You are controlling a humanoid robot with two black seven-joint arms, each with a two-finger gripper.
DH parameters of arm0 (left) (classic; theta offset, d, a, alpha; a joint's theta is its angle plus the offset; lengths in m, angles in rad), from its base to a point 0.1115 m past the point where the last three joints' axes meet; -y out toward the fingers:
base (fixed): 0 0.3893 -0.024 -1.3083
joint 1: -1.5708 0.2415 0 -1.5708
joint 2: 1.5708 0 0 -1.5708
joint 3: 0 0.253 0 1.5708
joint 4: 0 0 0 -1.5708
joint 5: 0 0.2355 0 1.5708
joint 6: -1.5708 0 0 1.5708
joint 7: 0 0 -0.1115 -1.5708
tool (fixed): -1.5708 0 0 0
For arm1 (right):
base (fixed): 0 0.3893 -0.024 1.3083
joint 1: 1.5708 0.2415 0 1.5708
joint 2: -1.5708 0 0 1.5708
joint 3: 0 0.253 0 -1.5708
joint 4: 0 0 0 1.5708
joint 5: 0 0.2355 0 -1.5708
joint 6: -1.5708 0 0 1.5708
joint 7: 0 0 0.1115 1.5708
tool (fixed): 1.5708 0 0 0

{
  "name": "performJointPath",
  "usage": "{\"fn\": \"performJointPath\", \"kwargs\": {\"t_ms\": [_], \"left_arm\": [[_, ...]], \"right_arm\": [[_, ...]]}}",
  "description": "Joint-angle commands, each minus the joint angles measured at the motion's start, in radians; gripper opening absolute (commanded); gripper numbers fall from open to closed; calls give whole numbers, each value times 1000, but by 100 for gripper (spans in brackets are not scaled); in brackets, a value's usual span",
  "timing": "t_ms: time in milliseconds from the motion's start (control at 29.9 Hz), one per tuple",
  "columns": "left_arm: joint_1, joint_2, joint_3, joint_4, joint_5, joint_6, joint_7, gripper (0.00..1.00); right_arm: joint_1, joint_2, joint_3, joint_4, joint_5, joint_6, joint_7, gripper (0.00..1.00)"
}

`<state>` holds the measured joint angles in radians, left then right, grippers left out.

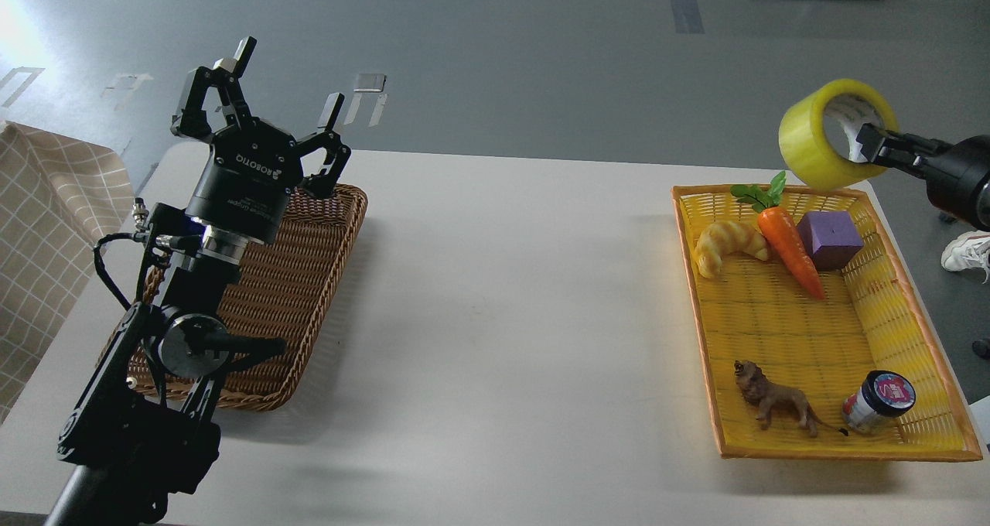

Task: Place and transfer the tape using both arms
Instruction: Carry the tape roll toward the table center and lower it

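Note:
The tape (pixel 812 143), a wide translucent yellow roll with a whitish core, hangs in the air above the far right corner of the yellow basket (pixel 913 309). My right gripper (pixel 868 141) is shut on the roll's right wall, with one finger inside the core. My left gripper (pixel 285 85) is open and empty, raised with its fingers pointing up above the brown wicker basket (pixel 309 278) at the left of the table.
In the yellow basket lie a croissant toy (pixel 727 245), a carrot (pixel 787 246), a purple cube (pixel 829 239), a lion figure (pixel 776 404) and a small jar (pixel 879 401). A checked cloth (pixel 46 224) hangs at the far left. The white table (pixel 510 317) spans between the baskets.

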<state>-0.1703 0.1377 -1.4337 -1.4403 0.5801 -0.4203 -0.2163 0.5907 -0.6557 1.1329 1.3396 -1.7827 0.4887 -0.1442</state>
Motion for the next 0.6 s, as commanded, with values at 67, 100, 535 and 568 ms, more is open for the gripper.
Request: {"fn": "performJointPath", "kwargs": {"t_ms": [67, 100, 535, 568], "left_arm": [[11, 0, -2, 0, 1, 0, 0, 98], [14, 0, -2, -2, 1, -2, 0, 98], [43, 16, -28, -8, 1, -9, 0, 98], [43, 19, -31, -8, 0, -11, 0, 98]], "right_arm": [[133, 82, -174, -5, -8, 0, -24, 16], [161, 106, -218, -5, -11, 0, -26, 16], [271, 335, -427, -69, -35, 0, -48, 16], [270, 356, -439, -83, -35, 0, -49, 16]]}}
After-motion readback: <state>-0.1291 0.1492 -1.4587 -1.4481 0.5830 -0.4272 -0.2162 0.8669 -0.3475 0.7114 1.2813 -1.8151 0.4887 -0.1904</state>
